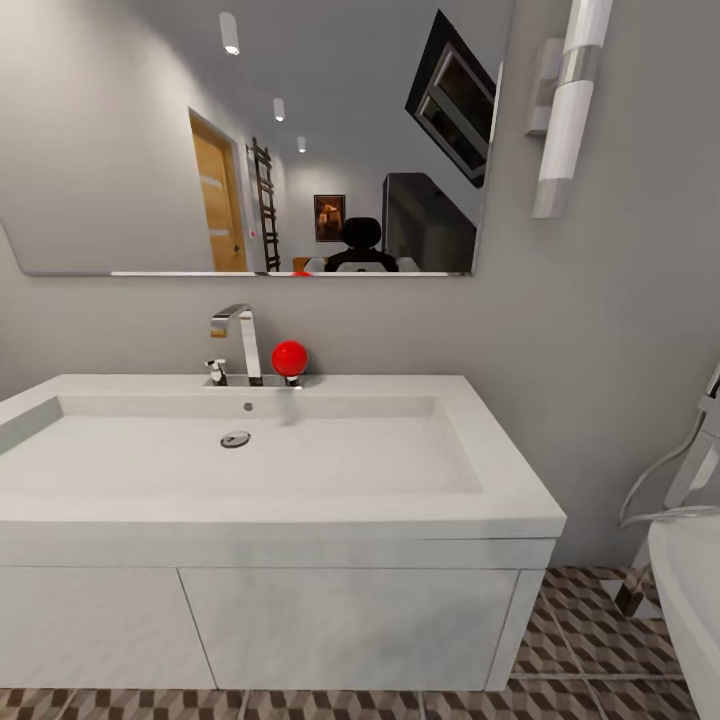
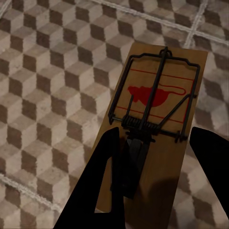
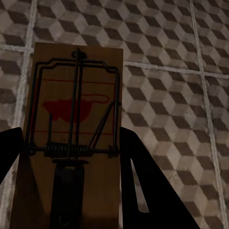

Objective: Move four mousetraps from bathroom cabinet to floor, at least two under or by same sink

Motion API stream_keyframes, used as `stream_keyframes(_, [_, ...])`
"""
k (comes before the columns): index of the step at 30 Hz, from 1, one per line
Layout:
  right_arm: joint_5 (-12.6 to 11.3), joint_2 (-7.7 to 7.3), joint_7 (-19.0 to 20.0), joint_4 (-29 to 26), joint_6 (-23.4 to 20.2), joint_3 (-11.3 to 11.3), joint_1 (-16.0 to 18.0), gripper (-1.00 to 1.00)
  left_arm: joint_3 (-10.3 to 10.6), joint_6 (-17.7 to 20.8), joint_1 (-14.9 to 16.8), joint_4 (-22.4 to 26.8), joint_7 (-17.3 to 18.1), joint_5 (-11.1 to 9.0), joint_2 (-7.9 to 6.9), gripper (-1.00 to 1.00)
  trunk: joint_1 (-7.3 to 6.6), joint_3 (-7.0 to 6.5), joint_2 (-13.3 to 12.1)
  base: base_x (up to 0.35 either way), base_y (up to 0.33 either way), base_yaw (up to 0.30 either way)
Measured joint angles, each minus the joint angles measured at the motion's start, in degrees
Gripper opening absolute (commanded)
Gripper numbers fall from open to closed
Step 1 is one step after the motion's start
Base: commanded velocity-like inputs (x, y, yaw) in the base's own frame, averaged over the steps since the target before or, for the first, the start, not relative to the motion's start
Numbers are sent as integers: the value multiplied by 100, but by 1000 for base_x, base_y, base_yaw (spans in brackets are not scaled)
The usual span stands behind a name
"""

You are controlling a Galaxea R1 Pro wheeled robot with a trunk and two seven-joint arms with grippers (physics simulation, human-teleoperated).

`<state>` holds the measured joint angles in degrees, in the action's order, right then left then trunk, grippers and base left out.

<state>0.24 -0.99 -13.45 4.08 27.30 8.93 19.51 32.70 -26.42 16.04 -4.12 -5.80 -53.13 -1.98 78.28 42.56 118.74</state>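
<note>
1. While the head faces the sink (image 1: 280,450), the left hand (image 2: 157,176) grasps a mousetrap (image 2: 157,119) between its fingers, above the floor (image 2: 47,95).
2. Right hand (image 3: 71,181) likewise grasps a second mousetrap (image 3: 76,124) over tiles.

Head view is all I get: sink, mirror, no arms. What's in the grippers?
Observer: The left wrist view shows a mousetrap between the left gripper fingers, over the bathroom floor.
Operator: And the right side?
Observer: The right gripper has a second mousetrap between its fingers, red mouse print facing the camera.
Operator: Are they down on the tiles yet?
Observer: No. Both boards show patterned tile behind them, but they are held well above it.
</note>
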Motion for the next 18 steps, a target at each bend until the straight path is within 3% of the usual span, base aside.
stream_keyframes(18, [0, 0, 0, 0, 0, -1, 0, -100, 1, 1, 0, 0, -42, 7, 1, -100, 373, 305, 680, 0, 0, 0])
